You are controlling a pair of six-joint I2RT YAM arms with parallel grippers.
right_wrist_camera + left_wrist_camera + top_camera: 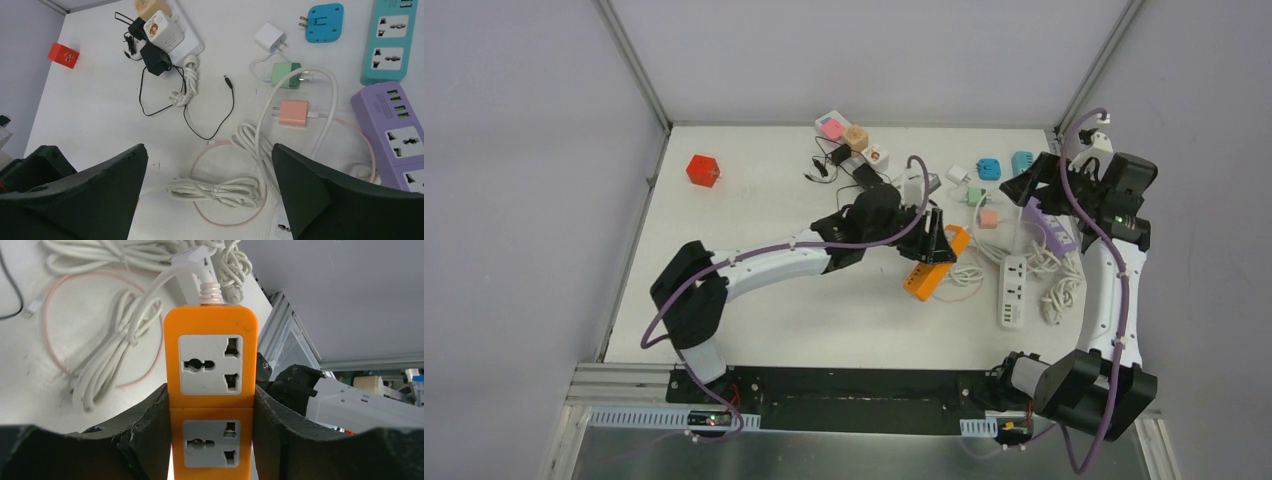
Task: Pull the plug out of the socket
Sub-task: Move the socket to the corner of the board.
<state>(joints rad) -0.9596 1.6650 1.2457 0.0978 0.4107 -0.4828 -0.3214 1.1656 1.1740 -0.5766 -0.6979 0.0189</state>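
Two views are showing the orange power strip (932,268), but only the left wrist view (210,325) is showing it up close. There, the left hand (211,405) is squeezing the strip on its two long sides with its black fingers (145,425). The strip is looking smooth and shiny, like hard plastic, with round corners. Two grey square sockets are facing the camera with their holes showing. A thick white cord (150,295) is coming out of the end that is pointing away from the hand. From the top view, the left hand (929,240) is reaching over the middle of the white surface (774,320). The strip's long side is running slantwise there, from near-left to far-right. It is not touching the surface. The right hand (1034,185) is hanging over the far right part of the surface. The right wrist view is showing the small things under it. The right hand (207,150) is standing wide open and holding nothing. A bundle of white cable (215,190), a pink square charger (294,112), a green plug (286,75) and a purple power strip (395,135) are lying below it. A red cube (63,55) is sitting well apart in the far left corner.
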